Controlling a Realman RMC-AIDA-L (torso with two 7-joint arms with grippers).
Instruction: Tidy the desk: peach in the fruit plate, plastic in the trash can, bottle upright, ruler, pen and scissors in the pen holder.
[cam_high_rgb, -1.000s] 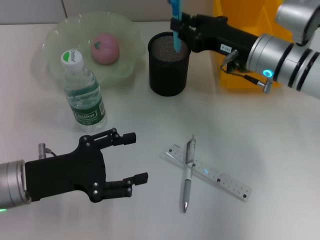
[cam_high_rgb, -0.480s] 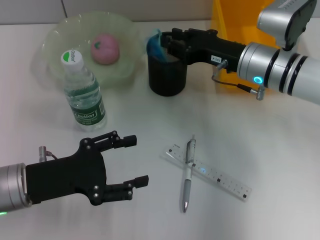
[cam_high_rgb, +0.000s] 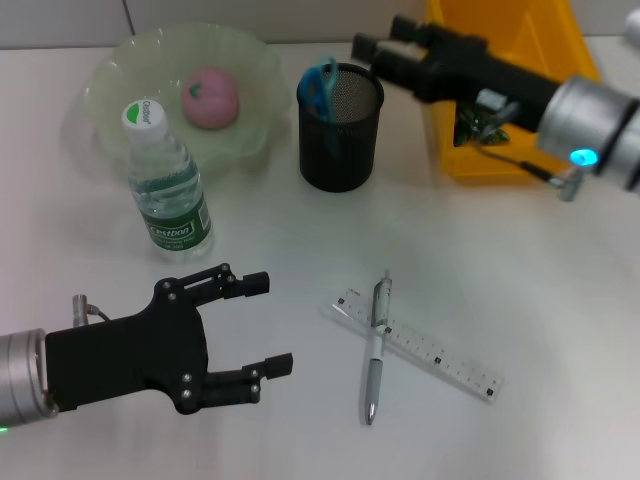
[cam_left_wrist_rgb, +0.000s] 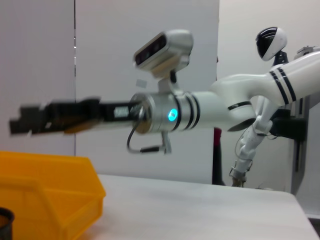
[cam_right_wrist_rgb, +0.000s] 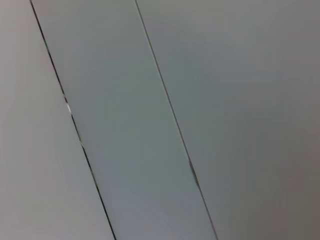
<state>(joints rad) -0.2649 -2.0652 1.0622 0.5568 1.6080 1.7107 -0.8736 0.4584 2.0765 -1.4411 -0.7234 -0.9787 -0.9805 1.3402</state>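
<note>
White desk (cam_high_rgb: 560, 260), scissors (cam_high_rgb: 322, 83) in pen holder (cam_high_rgb: 340, 130), right claw (cam_high_rgb: 385, 42) just beside

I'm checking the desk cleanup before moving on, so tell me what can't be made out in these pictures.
- Trash can: in the head view the right arm covers most of its inside, so its contents stay unclear.
- Scissors: only the blue handles show above the pen holder; the mesh wall hides the blades.
- Right gripper: fingers too dark to read, blurred in the left wrist view.
- Right wrist view shows only blank wall.
</note>
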